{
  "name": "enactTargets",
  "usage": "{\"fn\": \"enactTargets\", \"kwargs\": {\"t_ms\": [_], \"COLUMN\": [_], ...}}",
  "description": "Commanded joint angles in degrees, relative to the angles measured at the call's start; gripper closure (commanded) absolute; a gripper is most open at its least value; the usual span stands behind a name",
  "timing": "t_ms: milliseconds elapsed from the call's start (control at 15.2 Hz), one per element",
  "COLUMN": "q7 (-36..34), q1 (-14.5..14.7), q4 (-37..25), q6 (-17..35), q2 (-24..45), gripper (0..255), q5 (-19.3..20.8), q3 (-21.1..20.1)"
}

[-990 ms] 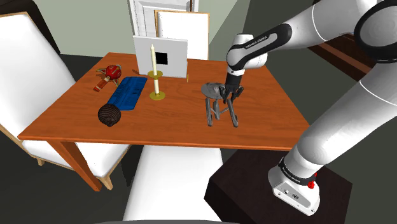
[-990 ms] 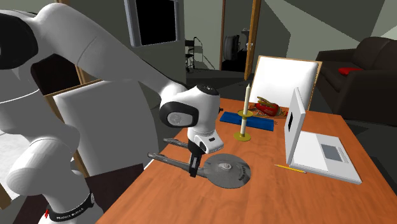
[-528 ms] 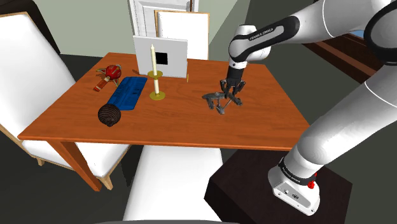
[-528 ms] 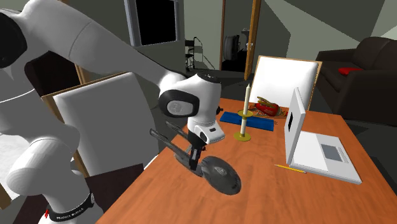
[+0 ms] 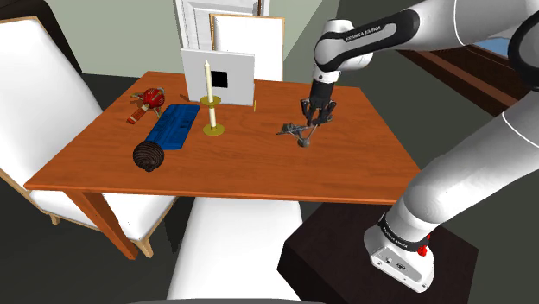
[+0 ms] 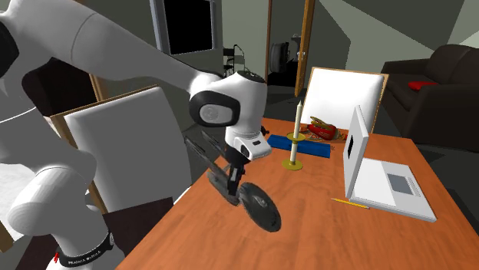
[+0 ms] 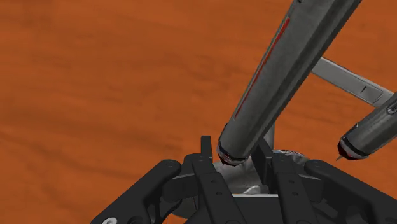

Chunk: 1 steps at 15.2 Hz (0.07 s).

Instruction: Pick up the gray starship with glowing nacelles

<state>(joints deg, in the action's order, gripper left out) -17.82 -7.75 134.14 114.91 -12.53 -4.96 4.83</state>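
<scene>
Within the last second the gray starship (image 6: 256, 209) has been lifted from the orange table (image 6: 322, 230) and tipped on edge, seemingly clear of the surface, so the pick is judged nearly done. It is clasped in the gripper (image 7: 234, 149), the arm bent steeply downward, left of the candle (image 6: 296, 130).

light: even, bright | shadows: faint | focus: sharp | glare: none

An orange-brown wooden table (image 5: 233, 177) carries a white candle in a brass holder (image 5: 211, 102), a flat blue tray (image 5: 173, 126) beside it, a dark ribbed ball (image 5: 148, 155), a red toy (image 5: 154, 98) and an open white laptop (image 6: 384, 182).
</scene>
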Motion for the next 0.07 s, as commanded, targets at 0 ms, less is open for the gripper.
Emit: {"fn": "enactTargets", "kwargs": {"t_ms": [0], "q7": [-0.1], "q1": [0.0], "q4": [-0.5], "q6": [-0.6], "q2": [-0.1], "gripper": [255], "q5": [0.0], "q3": [0.0]}}
